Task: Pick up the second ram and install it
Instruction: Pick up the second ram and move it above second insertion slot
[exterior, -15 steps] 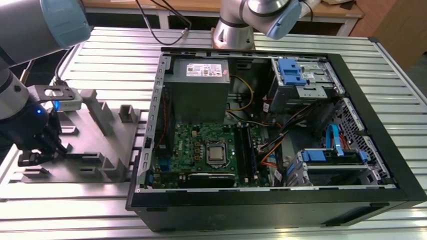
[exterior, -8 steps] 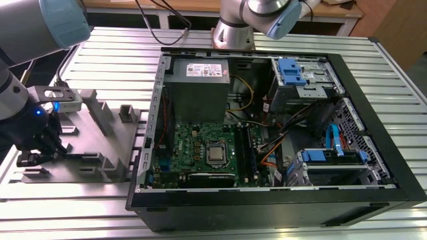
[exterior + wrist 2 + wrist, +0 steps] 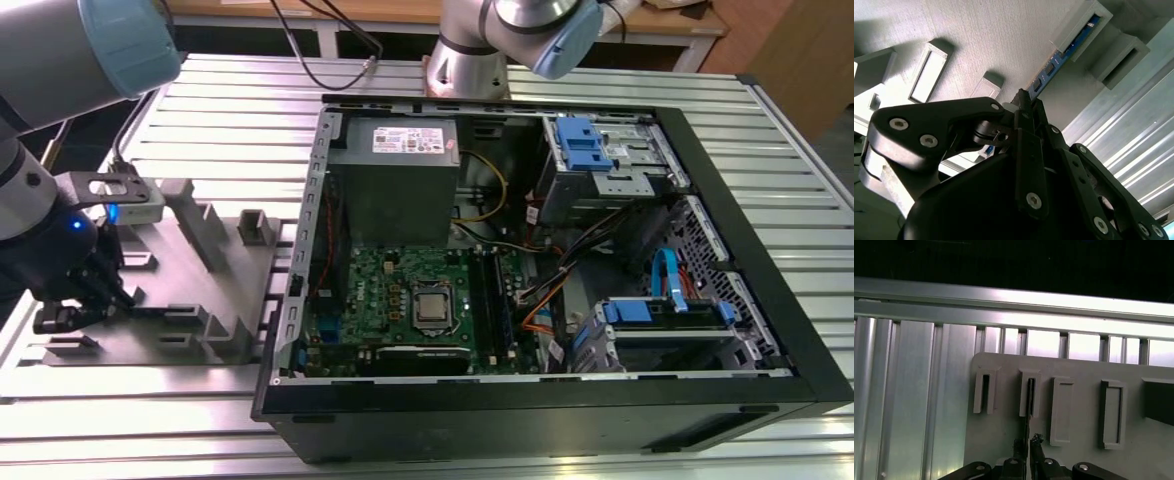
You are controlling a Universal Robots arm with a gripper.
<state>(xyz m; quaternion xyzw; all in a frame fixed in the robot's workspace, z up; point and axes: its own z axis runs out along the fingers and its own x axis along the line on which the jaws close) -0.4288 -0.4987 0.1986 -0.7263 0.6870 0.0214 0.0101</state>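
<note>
In the exterior view, the black gripper (image 3: 60,318) on the big grey robot arm (image 3: 40,60) hangs low over a flat grey plastic holder tray (image 3: 200,290). The tray lies on the ribbed metal table (image 3: 134,420), just beside the open black computer case (image 3: 787,330). The green motherboard (image 3: 387,300) lies inside the case. So the parts wait close to where they go. This view gives the whole table at once.

The second wrist view gives the close look. The gripper's fingers are pinched onto one end of the long, thin, blue memory stick (image 3: 1054,62), the second ram. The stick stands on its thin edge in a tray slot. This keeps it upright, so the fingers can reach its flat sides.

The first wrist view looks along the memory stick (image 3: 1030,395). It is a thin dark line in one slot of a row.
</note>
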